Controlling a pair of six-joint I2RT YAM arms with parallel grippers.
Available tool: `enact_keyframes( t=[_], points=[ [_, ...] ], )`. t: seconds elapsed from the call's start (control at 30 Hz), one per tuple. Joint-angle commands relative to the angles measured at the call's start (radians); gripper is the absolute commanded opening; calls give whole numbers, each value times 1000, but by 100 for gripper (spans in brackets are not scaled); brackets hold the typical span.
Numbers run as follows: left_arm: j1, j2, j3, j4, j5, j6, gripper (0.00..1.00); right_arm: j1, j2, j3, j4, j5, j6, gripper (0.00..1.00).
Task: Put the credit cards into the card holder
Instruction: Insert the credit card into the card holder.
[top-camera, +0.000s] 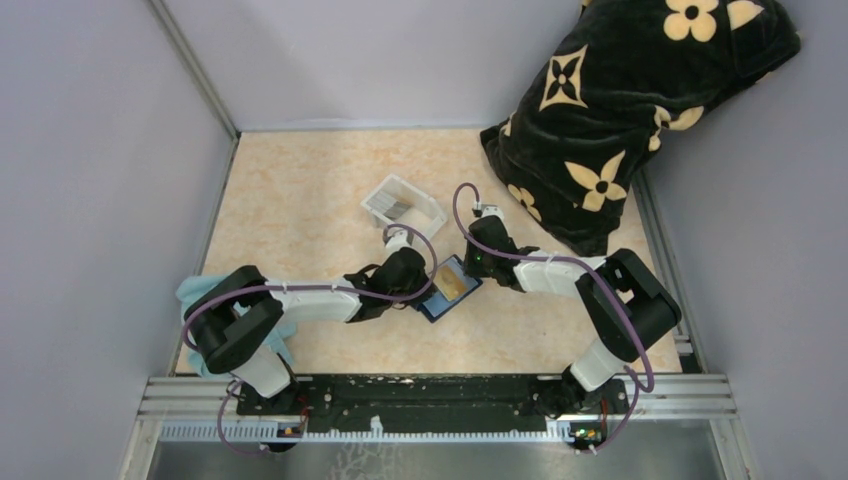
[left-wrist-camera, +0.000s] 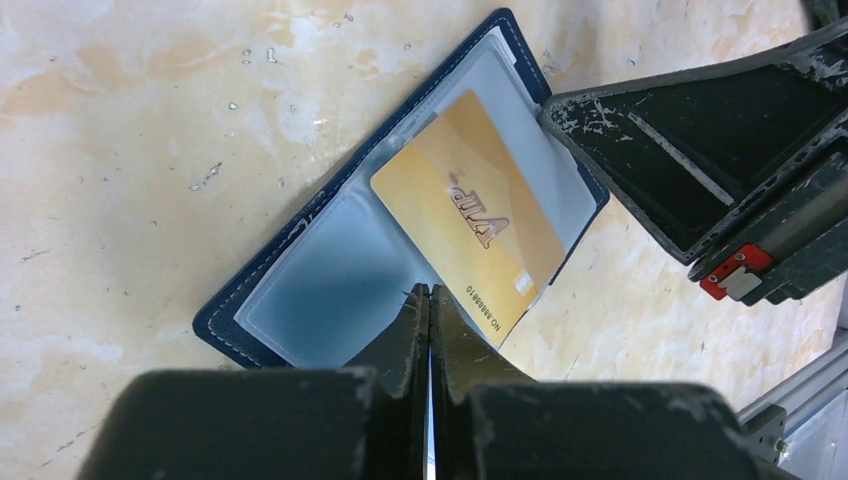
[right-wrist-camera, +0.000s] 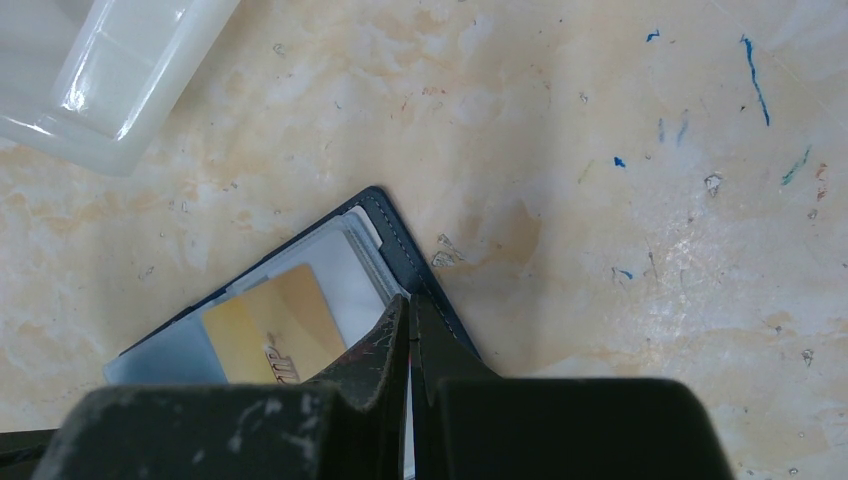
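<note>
Clenched, left gripper (left-wrist-camera: 431, 300) is set on the open wallet (left-wrist-camera: 320, 270); gold card (left-wrist-camera: 470, 215) is seen on it just beyond the tips, rightward; right gripper (right-wrist-camera: 408, 310), likewise clenched, is set at its edge.

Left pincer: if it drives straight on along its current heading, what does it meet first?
Likely the gold plastic card lying in the open navy folding wallet. The left pincer is shut, tips right at the card's edge; height unclear.
</note>
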Motion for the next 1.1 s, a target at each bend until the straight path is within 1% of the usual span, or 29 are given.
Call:
enact_keyframes(
  t=[0.0, 0.47, 1.07],
  points=[
    [-10, -14, 12, -21, -6, 50, 0, 17, 35, -4, -101, -10, -16, 0],
    [-44, 59, 59, -20, 21, 70, 0, 21, 34, -4, -103, -9, -13, 0],
    [-51, 90, 94, -26, -36, 56, 0, 22, 37, -14, -94, -11, -10, 0]
  ],
)
